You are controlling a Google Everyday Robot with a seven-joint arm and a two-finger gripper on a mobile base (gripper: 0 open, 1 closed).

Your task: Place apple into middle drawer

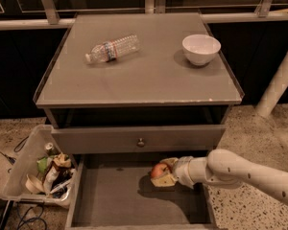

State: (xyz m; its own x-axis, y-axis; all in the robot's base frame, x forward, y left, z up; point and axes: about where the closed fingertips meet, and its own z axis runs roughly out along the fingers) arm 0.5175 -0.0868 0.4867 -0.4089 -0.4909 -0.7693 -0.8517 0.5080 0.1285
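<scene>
The apple (158, 171) is red-orange and sits between the yellowish fingers of my gripper (164, 173), which is shut on it. My white arm (240, 174) reaches in from the right. The gripper holds the apple over the grey floor of the open middle drawer (115, 200), right of its centre and just below the closed drawer front with the round knob (140, 142). A shadow lies on the floor under the apple.
On the cabinet top (144, 80) lie a plastic water bottle (111, 49) on its side and a white bowl (200, 49). A bin of trash (43, 174) stands left of the open drawer. A white pole (278, 83) leans at the right.
</scene>
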